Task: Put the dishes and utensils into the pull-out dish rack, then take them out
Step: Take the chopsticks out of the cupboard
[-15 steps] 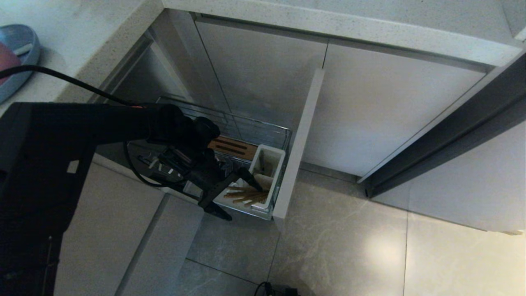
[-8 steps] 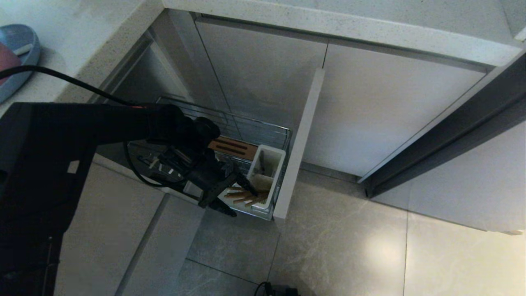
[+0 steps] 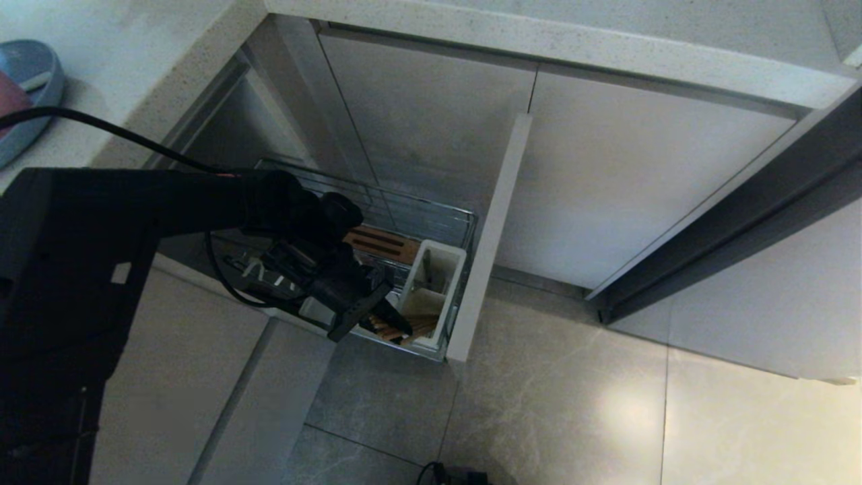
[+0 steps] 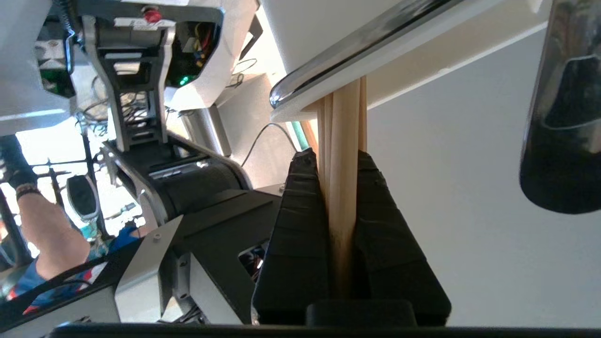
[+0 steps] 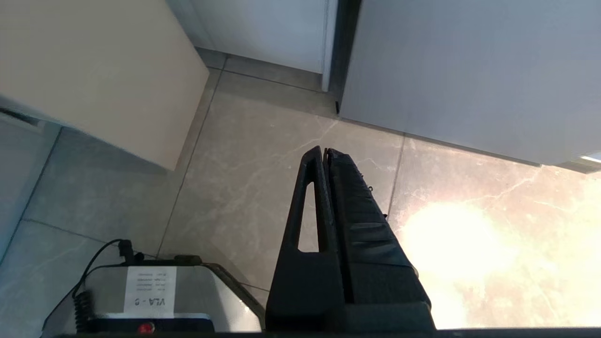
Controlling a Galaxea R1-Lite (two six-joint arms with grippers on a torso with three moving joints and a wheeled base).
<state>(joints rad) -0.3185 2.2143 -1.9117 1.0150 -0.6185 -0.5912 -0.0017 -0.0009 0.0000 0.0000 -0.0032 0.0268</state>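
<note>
The pull-out dish rack (image 3: 465, 222) stands drawn out below the counter, with its wooden strip (image 3: 380, 244), white caddy (image 3: 438, 279) and beige front panel (image 3: 495, 222). Wooden chopsticks (image 3: 421, 327) lean in the caddy's near end. My left gripper (image 3: 394, 323) reaches down into that end and is shut on them. In the left wrist view the chopsticks (image 4: 342, 117) run straight between both pads of the left gripper (image 4: 335, 156). The blue plate (image 3: 40, 87) with the pink bowl (image 3: 8, 101) in it sits on the counter at far left. My right gripper (image 5: 325, 152) hangs shut over the floor.
Plain beige cabinet doors (image 3: 606, 175) stand behind and to the right of the rack. Tiled floor (image 3: 539, 404) lies in front of it, with a black cable (image 3: 441, 475) at the bottom edge. A person's arm (image 4: 47, 234) shows beyond my base in the left wrist view.
The left gripper's fingers, wide open a second ago, have closed on the chopsticks in the caddy. The arm itself has stayed in place.
</note>
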